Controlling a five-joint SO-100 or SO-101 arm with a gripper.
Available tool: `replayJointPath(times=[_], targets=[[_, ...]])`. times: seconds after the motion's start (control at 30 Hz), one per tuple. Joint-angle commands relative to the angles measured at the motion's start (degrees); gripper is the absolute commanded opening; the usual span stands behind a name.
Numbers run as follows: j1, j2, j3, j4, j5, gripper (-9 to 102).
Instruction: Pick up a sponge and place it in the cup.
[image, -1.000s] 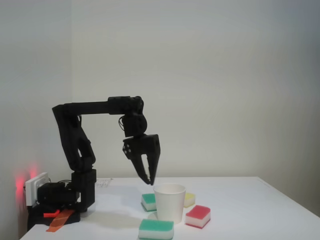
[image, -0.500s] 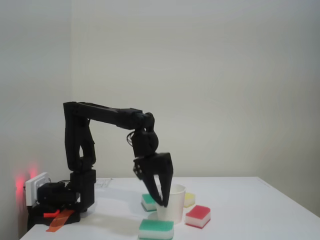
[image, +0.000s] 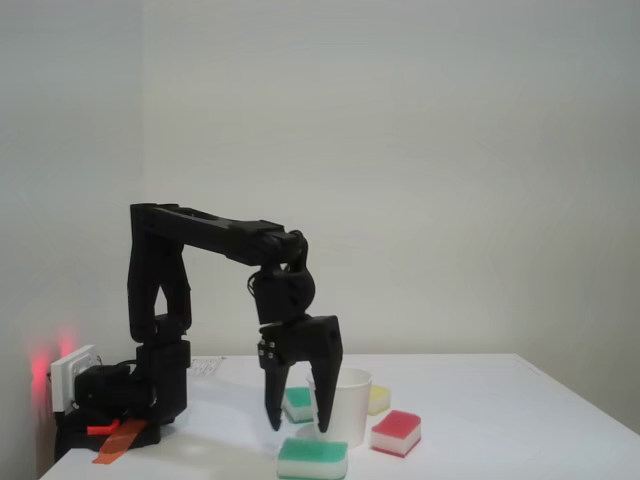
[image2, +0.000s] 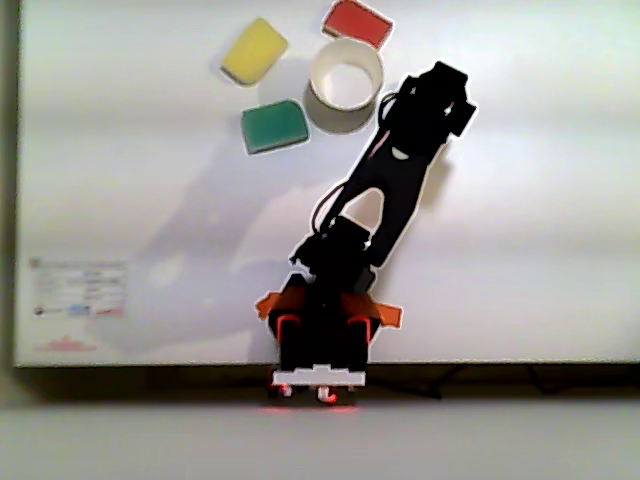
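Note:
A green-and-white sponge lies at the table's front in the fixed view. My gripper hangs just above it, open, with fingertips pointing down on either side of its left half and nothing between them. In the other view the gripper is seen from above, right of the cup, and it hides that sponge. The white paper cup stands upright just behind and right of the gripper, and its open rim shows from above. A second green sponge lies on the cup's other side.
A red-and-white sponge and a yellow sponge lie close to the cup. The arm's base sits at the table edge, with a printed label on the table nearby.
The arm has reached out and lowered. The gripper went from above the cup's rim to the front side of the cup, over the front green sponge, and its fingers have spread wider.

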Motion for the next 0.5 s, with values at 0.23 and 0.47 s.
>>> replayJointPath(times=[0.23, 0.47], targets=[[1.2, -4.0, -1.2, -9.8, -8.0, 36], [0.7, -6.4, -1.2, -12.9, -11.6, 37]])
